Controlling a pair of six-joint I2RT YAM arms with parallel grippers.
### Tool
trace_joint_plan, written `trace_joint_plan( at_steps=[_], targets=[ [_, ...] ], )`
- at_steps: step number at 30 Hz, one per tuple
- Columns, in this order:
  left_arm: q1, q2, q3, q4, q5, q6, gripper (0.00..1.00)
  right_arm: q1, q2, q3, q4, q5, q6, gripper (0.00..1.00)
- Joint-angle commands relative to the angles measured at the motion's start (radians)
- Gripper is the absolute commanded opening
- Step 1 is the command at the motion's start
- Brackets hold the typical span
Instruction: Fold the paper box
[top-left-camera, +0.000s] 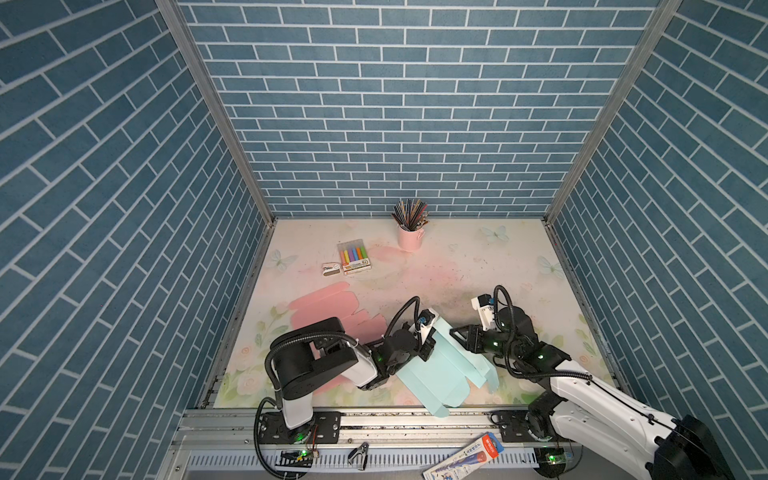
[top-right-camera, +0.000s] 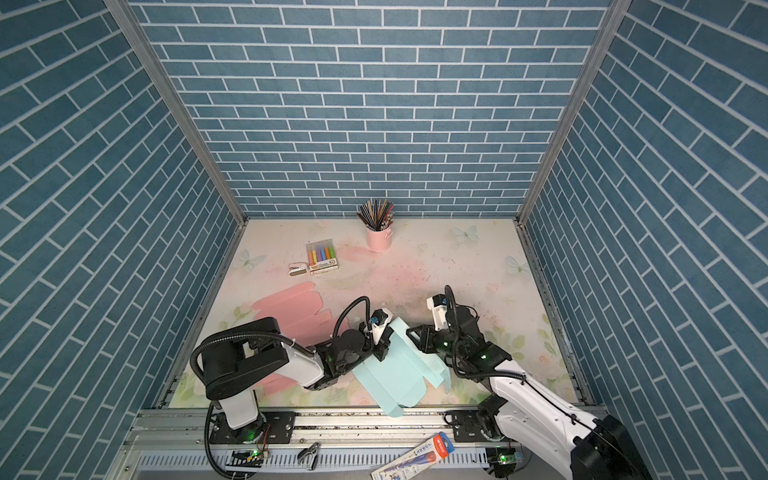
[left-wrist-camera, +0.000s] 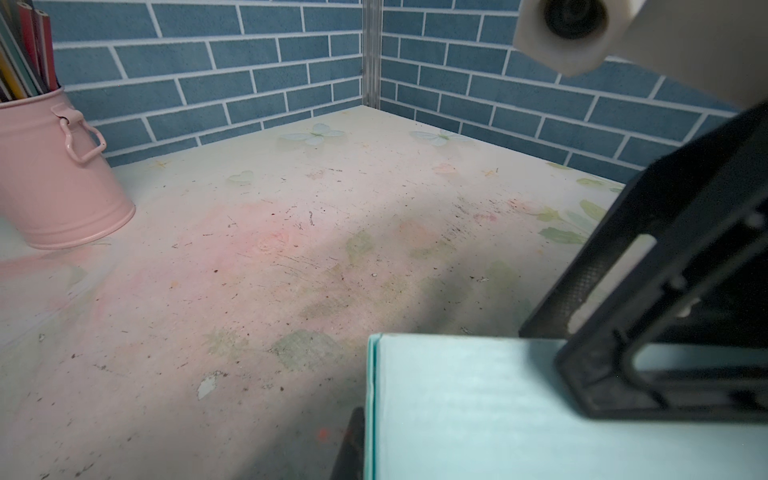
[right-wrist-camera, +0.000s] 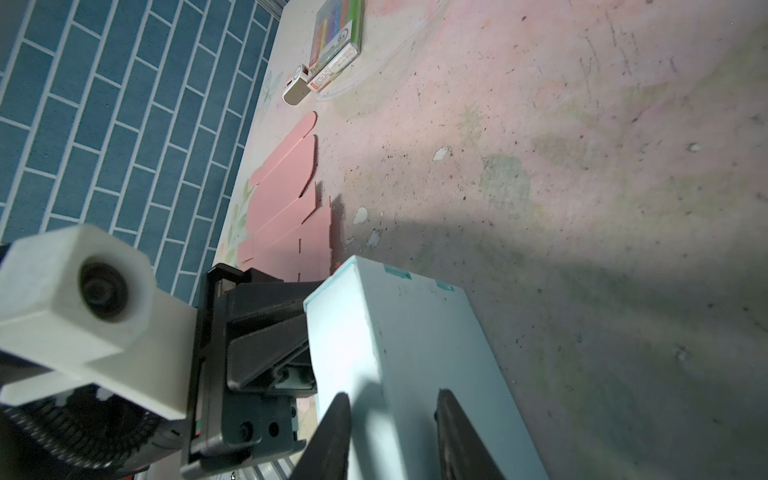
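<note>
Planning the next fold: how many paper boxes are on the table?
2: teal box at the front middle, part folded; pink box flat at the left, partly covered. None else seen.

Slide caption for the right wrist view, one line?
Left gripper pinches blue paper box by its edge; right gripper open above it.

Both top views hang high over the near rail (top-left-camera: 374, 419), looking steeply down toward the back wall (top-left-camera: 415, 124), whole table (top-left-camera: 457, 266) in frame. Left wrist view sits low and close at the box (left-wrist-camera: 498, 407) edge, facing the back right corner past the cup (left-wrist-camera: 54, 174). Right wrist view, equally close, faces the left wall (right-wrist-camera: 104, 124) over the same box and pink sheet (right-wrist-camera: 286, 187).
</note>
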Motion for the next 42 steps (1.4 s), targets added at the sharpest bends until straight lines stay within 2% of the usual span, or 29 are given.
trace_joint_plan(
  at_steps=[1, 5, 7, 12, 17, 20, 25, 42],
  targets=[
    [-0.003, 0.010, 0.009, 0.035, -0.026, -0.010, 0.04, -0.001, -0.010, 0.021, -0.077, 0.040, -0.064, 0.38],
    [-0.001, 0.001, 0.002, 0.036, -0.052, -0.020, 0.01, 0.001, -0.036, 0.153, -0.278, 0.156, -0.169, 0.38],
    [-0.001, -0.002, 0.015, -0.003, -0.104, -0.045, 0.00, 0.012, -0.070, 0.205, -0.352, 0.219, -0.203, 0.38],
    [0.016, -0.039, 0.031, -0.100, -0.199, -0.131, 0.00, 0.104, -0.158, 0.306, -0.500, 0.392, -0.219, 0.35],
    [0.040, -0.082, 0.046, -0.205, -0.269, -0.199, 0.00, 0.244, -0.168, 0.349, -0.570, 0.545, -0.175, 0.19],
    [0.048, -0.099, 0.051, -0.248, -0.300, -0.227, 0.00, 0.291, -0.144, 0.357, -0.600, 0.616, -0.149, 0.10],
    [0.054, -0.117, 0.060, -0.294, -0.329, -0.252, 0.00, 0.303, -0.127, 0.328, -0.570, 0.647, -0.136, 0.00],
    [0.055, -0.204, 0.055, -0.336, -0.297, -0.298, 0.00, 0.304, -0.047, 0.256, -0.453, 0.700, -0.149, 0.00]
  ],
)
